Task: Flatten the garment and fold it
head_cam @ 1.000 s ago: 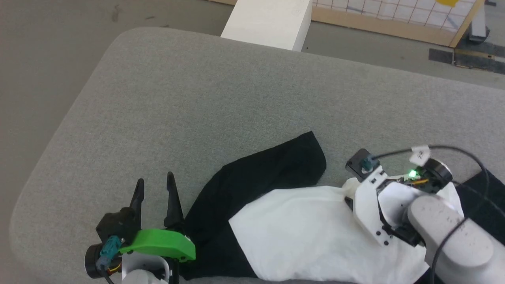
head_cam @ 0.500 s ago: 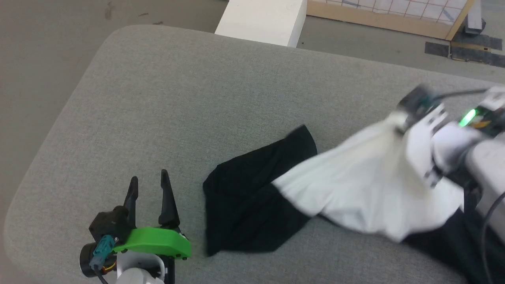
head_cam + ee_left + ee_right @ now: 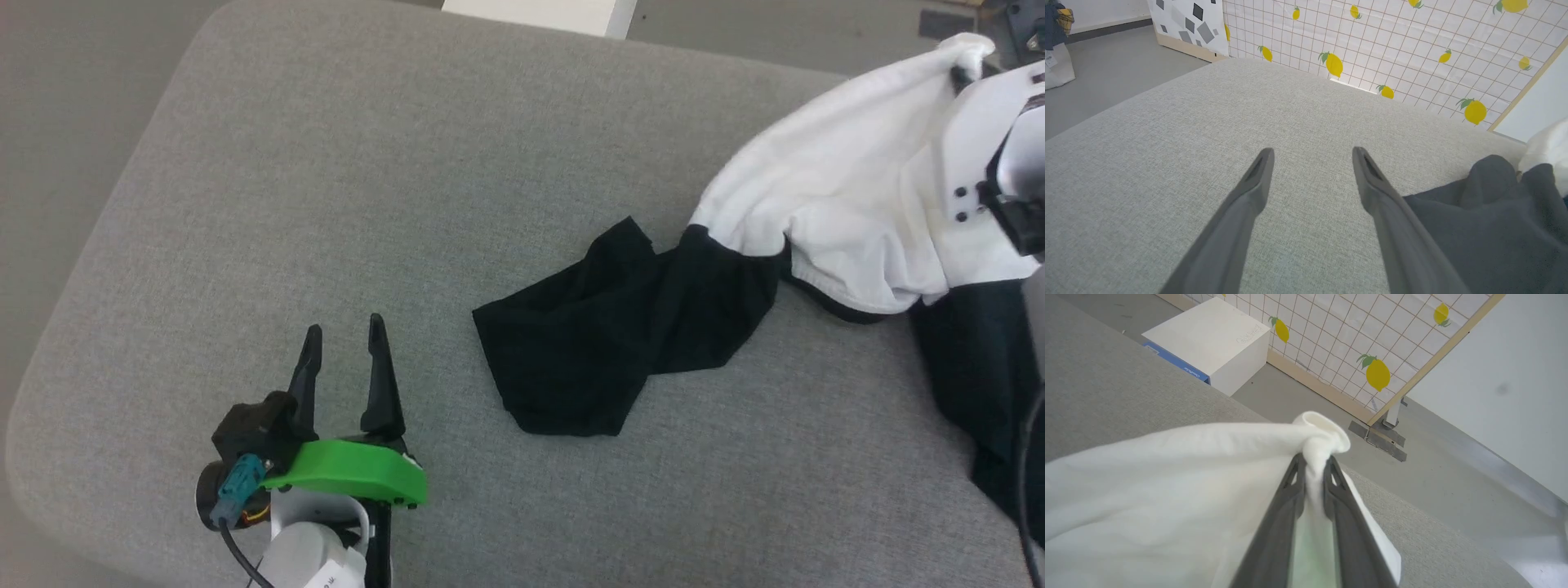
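Since a second ago my right claw (image 3: 1313, 459) has hauled the garment (image 3: 841, 180) up and off to the far right. It is clamped narrow on a bunched white fold. From that pinch the shirt trails down and left, its long axis running to the black sleeve (image 3: 620, 351) crumpled on the grey table top. That sleeve lies to the right of my left claw (image 3: 344, 323), which is spread wide, empty and the nearer arm. I count one garment, two claws and one white box (image 3: 1208, 339).
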{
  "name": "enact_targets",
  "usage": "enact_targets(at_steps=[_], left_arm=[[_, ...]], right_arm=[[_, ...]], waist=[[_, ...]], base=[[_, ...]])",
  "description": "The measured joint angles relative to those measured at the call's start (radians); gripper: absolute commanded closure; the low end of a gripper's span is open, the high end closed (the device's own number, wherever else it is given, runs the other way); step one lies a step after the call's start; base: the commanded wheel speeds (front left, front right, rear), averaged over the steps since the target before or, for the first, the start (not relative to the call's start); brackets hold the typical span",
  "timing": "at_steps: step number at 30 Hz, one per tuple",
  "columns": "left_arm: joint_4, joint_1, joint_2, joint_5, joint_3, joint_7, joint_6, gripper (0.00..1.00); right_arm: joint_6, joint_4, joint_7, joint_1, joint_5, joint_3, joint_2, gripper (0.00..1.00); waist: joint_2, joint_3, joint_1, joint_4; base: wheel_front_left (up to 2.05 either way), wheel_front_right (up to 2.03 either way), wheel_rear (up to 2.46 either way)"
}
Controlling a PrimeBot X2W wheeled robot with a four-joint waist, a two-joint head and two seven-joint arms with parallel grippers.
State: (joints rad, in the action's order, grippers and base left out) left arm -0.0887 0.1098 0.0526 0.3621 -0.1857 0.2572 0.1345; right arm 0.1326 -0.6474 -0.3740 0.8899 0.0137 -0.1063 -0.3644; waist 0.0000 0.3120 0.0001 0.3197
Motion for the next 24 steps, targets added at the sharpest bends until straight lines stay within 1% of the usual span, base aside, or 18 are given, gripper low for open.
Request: enact_targets(at_steps=[1, 2, 3, 6, 9, 14, 17, 22, 24], left_arm=[[0.0, 0.001, 0.0, 0.0, -0.002, 0.0, 0.002, 0.0], [-0.002, 0.002, 0.0, 0.0, -0.004, 0.0, 0.003, 0.0], [-0.009, 0.003, 0.0, 0.0, -0.006, 0.0, 0.003, 0.0], [-0.021, 0.001, 0.0, -0.005, -0.001, 0.0, 0.003, 0.0], [-0.031, -0.007, 0.0, -0.021, 0.011, 0.0, -0.003, 0.0], [-0.048, -0.035, 0.0, -0.037, 0.014, 0.0, -0.021, 0.0], [-0.062, -0.049, 0.0, -0.039, 0.006, 0.0, -0.034, 0.0], [-0.087, -0.05, 0.0, -0.047, -0.025, 0.0, -0.055, 0.0], [-0.101, -0.049, 0.0, -0.05, -0.044, 0.0, -0.066, 0.0]], right_arm=[[0.0, -0.012, 0.01, 0.0, 0.008, 0.015, 0.014, 0.0], [0.0, -0.021, 0.027, -0.001, 0.016, 0.032, 0.032, 0.0], [0.0, -0.031, 0.084, -0.022, 0.025, 0.066, 0.076, 0.0], [0.0, -0.023, 0.152, -0.086, 0.015, 0.105, 0.116, 0.0], [0.0, 0.025, 0.24, -0.187, -0.007, 0.137, 0.156, 0.0], [0.0, 0.198, 0.376, -0.402, -0.033, 0.184, 0.247, 0.0], [0.0, 0.315, 0.416, -0.547, -0.039, 0.202, 0.288, 0.0], [0.0, 0.468, 0.436, -0.763, -0.046, 0.236, 0.312, 0.0], [0.0, 0.506, 0.438, -0.817, -0.094, 0.245, 0.312, 0.0]], waist=[[0.0, 0.005, 0.0, 0.003], [0.0, 0.011, 0.0, 0.005], [0.0, 0.012, 0.0001, 0.007], [0.0, -0.001, 0.0, 0.003], [0.0, -0.024, 0.0, -0.006], [0.0, -0.078, 0.0, -0.044], [0.0, -0.112, 0.0, -0.083], [0.0, -0.16, -0.0001, -0.156], [0.0, -0.175, -0.0001, -0.181]], base=[[0.0, 0.0, 0.0], [0.0, 0.0, 0.0], [0.0, 0.0, 0.0], [0.0, 0.0, 0.0], [0.0, 0.0, 0.0], [0.0, 0.0, 0.0], [0.0, 0.0, 0.0], [0.0, 0.0, 0.0], [0.0, 0.0, 0.0]])
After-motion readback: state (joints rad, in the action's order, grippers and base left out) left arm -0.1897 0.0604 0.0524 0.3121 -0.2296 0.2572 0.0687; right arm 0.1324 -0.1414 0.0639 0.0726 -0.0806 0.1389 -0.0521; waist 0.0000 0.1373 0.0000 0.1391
